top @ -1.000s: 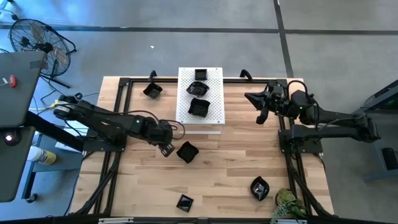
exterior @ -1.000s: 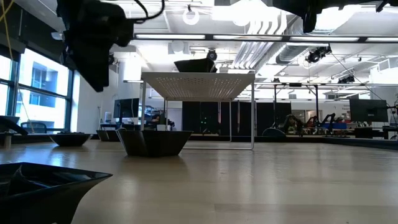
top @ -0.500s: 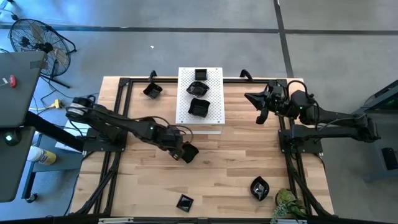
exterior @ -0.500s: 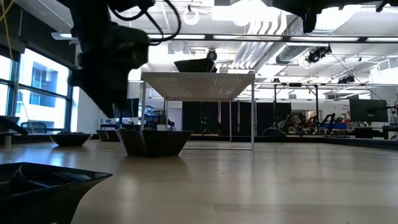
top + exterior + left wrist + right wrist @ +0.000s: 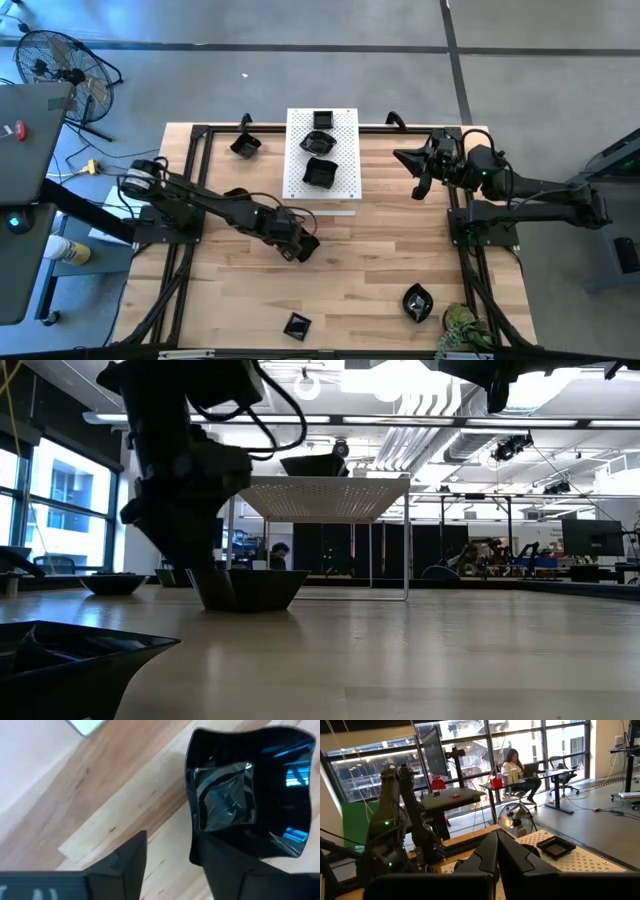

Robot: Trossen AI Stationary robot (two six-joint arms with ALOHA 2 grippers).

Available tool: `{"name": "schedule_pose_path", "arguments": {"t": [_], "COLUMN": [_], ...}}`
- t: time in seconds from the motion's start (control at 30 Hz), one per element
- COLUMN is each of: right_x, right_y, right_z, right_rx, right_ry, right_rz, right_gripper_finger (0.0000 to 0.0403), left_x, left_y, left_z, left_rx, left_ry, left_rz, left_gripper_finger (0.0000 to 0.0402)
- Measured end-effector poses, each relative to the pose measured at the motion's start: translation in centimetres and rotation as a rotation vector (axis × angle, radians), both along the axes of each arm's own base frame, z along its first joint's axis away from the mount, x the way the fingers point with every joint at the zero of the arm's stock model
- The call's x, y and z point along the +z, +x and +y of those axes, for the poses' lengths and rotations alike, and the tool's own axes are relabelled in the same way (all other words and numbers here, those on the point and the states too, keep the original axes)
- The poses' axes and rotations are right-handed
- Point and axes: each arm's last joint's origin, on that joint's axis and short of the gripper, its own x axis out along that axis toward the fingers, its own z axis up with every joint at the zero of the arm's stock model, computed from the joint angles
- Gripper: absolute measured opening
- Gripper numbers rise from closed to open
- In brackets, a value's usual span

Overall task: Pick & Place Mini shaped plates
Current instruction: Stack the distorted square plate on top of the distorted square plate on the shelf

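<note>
A glossy black wavy-edged mini plate [image 5: 245, 790] rests bottom down on the wooden table [image 5: 380, 260], just in front of the white perforated board [image 5: 345, 150]. My left gripper [image 5: 167, 850] is open and points steeply down at the edge of this plate [image 5: 308, 240]. One finger [image 5: 225, 867] is over the plate's corner and the other [image 5: 130, 862] is over bare wood beside it. In the low view the gripper [image 5: 190, 555] reaches down to the rim of the plate [image 5: 250, 588]. My right gripper [image 5: 420, 168] waits shut, raised at the far right. My left gripper comes at the plate's rim [image 5: 192, 835] from above with its fingers on either side of the plate's wall. One finger covers the near corner, so I cannot tell whether either finger touches the plate.
Three black plates [image 5: 320, 172] sit on the raised white board. Others lie at the far left [image 5: 245, 145], near right [image 5: 418, 302] and near edge [image 5: 296, 325]. A small plant [image 5: 460, 330] stands at the near right corner.
My left gripper has come down and moved toward the table's right edge, from beside the plate to its rim. The plate has stayed where it was.
</note>
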Motion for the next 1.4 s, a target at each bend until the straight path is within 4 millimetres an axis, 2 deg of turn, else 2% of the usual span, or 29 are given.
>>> {"name": "schedule_pose_path", "arguments": {"t": [0.37,0.47,0.53,0.67,0.97,1.23,1.4], "right_x": [-0.1,-0.1,-0.1,-0.1,-0.1,-0.1,-0.1], "right_y": [0.0,0.0,0.0,0.0,0.0,0.0,0.0], "right_z": [0.0,0.0,0.0,0.0,0.0,0.0,0.0], "right_rx": [0.000,0.000,0.000,-0.001,-0.001,-0.002,-0.002], "right_ry": [0.002,-0.001,-0.001,-0.001,-0.003,-0.003,-0.003], "right_rz": [0.007,0.008,0.008,0.008,0.016,0.017,0.017], "right_gripper_finger": [0.0005,0.0002,0.0002,0.0006,0.0003,0.0003,0.0004], "left_x": [-0.4,0.3,1.2,4.1,12.5,18.9,21.2], "left_y": [0.2,0.0,-0.2,-0.8,-1.8,-1.2,-1.2], "left_z": [-0.2,-0.3,-0.3,-0.2,1.7,4.2,5.8], "left_rx": [-0.021,-0.036,-0.044,-0.062,-0.018,0.188,0.331], "left_ry": [-0.051,-0.096,-0.122,-0.142,-0.196,-0.184,-0.150], "left_rz": [0.016,-0.005,-0.034,-0.117,-0.406,-0.627,-0.708], "left_gripper_finger": [0.0043,0.0009,0.0006,0.0008,0.0002,0.0001,0.0001]}}
